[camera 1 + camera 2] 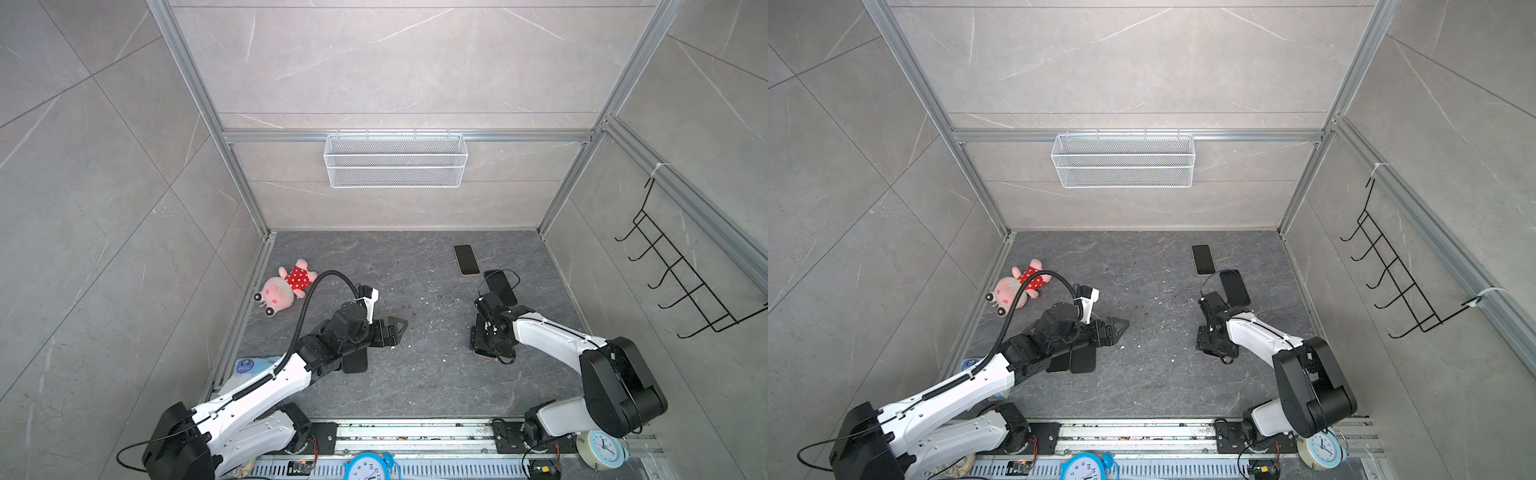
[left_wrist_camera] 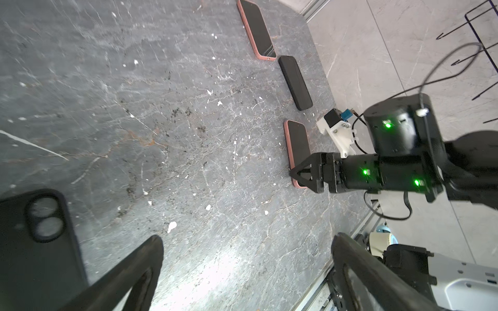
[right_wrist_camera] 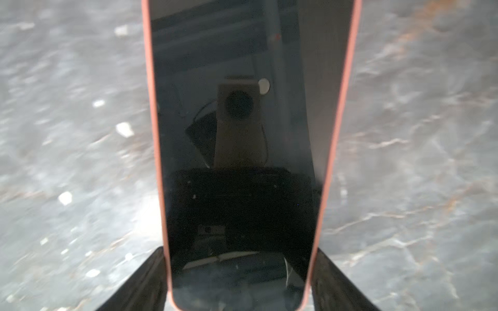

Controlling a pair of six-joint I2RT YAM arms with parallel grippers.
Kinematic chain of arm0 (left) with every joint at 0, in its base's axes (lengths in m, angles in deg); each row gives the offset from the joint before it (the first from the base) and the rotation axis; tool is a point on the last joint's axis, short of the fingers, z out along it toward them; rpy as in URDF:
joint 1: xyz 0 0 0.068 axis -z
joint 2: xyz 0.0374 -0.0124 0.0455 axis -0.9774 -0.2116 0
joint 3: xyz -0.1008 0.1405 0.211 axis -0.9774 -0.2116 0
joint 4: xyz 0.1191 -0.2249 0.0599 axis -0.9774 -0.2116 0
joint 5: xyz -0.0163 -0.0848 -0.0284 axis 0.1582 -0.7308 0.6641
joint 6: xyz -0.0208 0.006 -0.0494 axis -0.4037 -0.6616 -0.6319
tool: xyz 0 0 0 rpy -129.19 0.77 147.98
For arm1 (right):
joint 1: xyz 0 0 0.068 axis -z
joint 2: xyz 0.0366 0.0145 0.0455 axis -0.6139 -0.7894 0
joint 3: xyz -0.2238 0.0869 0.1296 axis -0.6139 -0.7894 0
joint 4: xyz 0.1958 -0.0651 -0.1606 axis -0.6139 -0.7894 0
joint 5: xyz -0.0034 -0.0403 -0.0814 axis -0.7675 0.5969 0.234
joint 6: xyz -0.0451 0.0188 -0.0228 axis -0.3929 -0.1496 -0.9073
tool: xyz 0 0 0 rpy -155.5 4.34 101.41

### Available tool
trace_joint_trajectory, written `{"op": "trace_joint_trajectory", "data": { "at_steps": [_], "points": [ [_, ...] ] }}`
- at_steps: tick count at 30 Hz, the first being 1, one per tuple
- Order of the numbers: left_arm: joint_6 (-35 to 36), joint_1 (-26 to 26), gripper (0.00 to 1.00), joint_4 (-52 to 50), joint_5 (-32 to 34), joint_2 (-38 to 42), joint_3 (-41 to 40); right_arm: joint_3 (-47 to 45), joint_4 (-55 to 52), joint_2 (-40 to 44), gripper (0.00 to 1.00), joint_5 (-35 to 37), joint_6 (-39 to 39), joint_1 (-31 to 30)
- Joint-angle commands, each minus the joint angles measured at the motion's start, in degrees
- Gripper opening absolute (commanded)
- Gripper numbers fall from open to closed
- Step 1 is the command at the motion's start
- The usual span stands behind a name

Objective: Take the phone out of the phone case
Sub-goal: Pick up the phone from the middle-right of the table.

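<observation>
A dark-screened phone sits in a pink phone case on the grey table. My right gripper is shut on this cased phone, one finger against each long side at its near end. In both top views the right arm hides most of it; only a pink edge shows under the gripper. The left wrist view shows the cased phone with the right fingers on its end. My left gripper is open over bare table, holding nothing.
A second pink-cased phone and a black phone or case lie beyond the right gripper. A black case with camera cut-outs lies by the left gripper. A plush toy sits far left. A wire basket hangs on the back wall.
</observation>
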Motion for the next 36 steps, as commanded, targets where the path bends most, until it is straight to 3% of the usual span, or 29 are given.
{"op": "trace_joint_trajectory", "data": {
  "at_steps": [1,10,23,32,36],
  "points": [
    [-3.66,-0.32,1.0,6.92,-2.31,-1.73,-0.29,-0.63,2.65,3.0,0.33,-1.13,-1.71,-2.75],
    [-11.71,-0.3,0.99,17.29,-4.73,-9.73,-2.38,-1.0,10.53,4.67,0.3,-8.85,-3.01,-11.24],
    [-21.63,-0.32,0.97,29.21,-6.39,-19.84,-3.97,0.72,20.37,3.68,0.28,-13.96,-2.91,-22.95],
    [-24.57,-1.11,0.76,34.37,-7.51,-24.57,-4.43,1.33,21.67,4.18,0.28,-15.54,-3.01,-26.02],
    [-25.38,-1.12,0.57,35.9,-7.73,-25.58,-4.88,1.18,21.82,4.53,0.27,-15.67,-3.02,-26.48]
  ]
}}
